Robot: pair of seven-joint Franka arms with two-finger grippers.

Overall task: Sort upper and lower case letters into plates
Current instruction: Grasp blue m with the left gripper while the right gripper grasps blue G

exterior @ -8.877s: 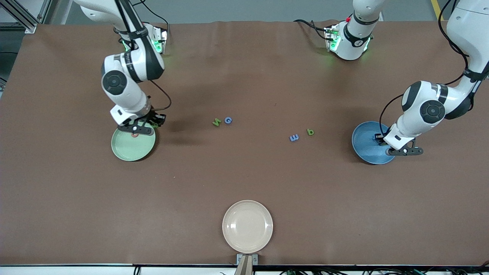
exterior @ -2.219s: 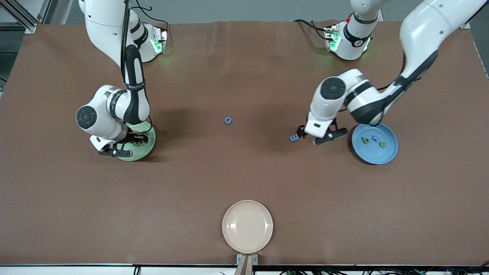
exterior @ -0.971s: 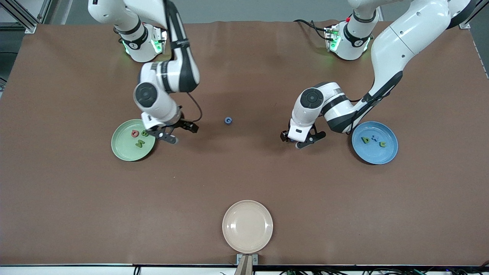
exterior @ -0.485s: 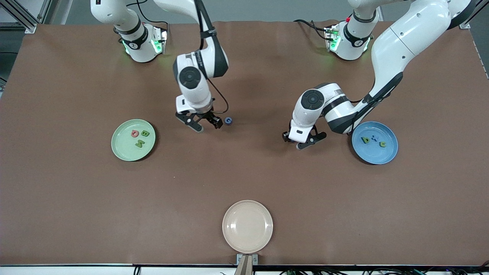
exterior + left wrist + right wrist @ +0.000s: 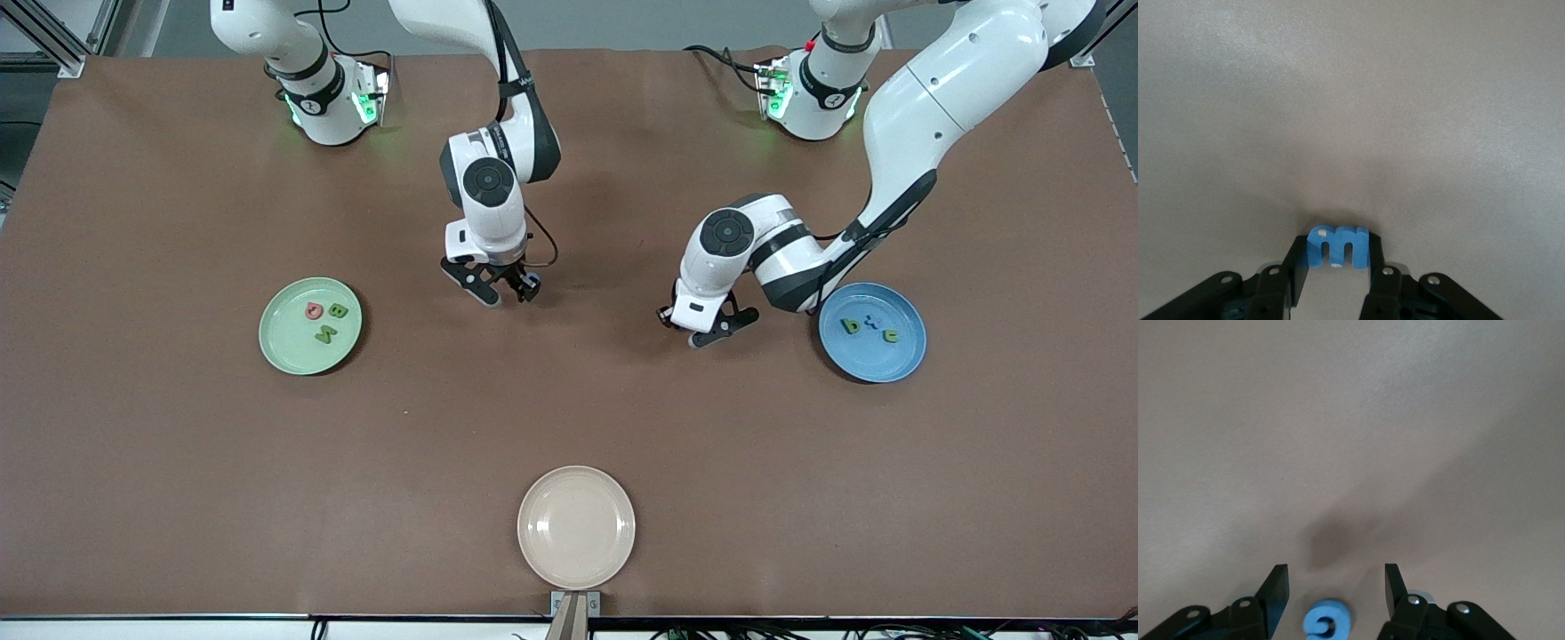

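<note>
The left gripper (image 5: pixel 1337 277) is low at the table (image 5: pixel 569 418), about midway between the two arms' ends and beside the blue plate (image 5: pixel 872 332). In the left wrist view its two fingers (image 5: pixel 1298 267) press on both sides of a small blue letter m (image 5: pixel 1337 246), so this gripper is clamped on the letter m. In the front view the letter itself is hidden under the gripper (image 5: pixel 683 324).

The right gripper (image 5: pixel 1335 587) is also low at the table, near the middle, between the green plate (image 5: pixel 310 325) and the left gripper. Its fingers (image 5: pixel 1275 590) stand apart, one on each side of a round blue letter G (image 5: pixel 1327 625) that lies on the table. The fingers do not touch the letter G in the right wrist view. In the front view only a small blue edge of this letter (image 5: pixel 532 281) shows beside the gripper (image 5: pixel 504 292).

The green plate lies toward the right arm's end of the table. In it there are three letters: a red one (image 5: pixel 313 310), a green B (image 5: pixel 337 309) just beside it, and a green letter (image 5: pixel 326 334) nearer to the front camera than those two. The blue plate lies toward the left arm's end. It holds a green b (image 5: pixel 852 326), a small pale blue letter (image 5: pixel 872 324) and a green c (image 5: pixel 890 335).

A cream plate (image 5: pixel 576 527) stands alone, near the table's edge closest to the front camera, well apart from the other plates.
</note>
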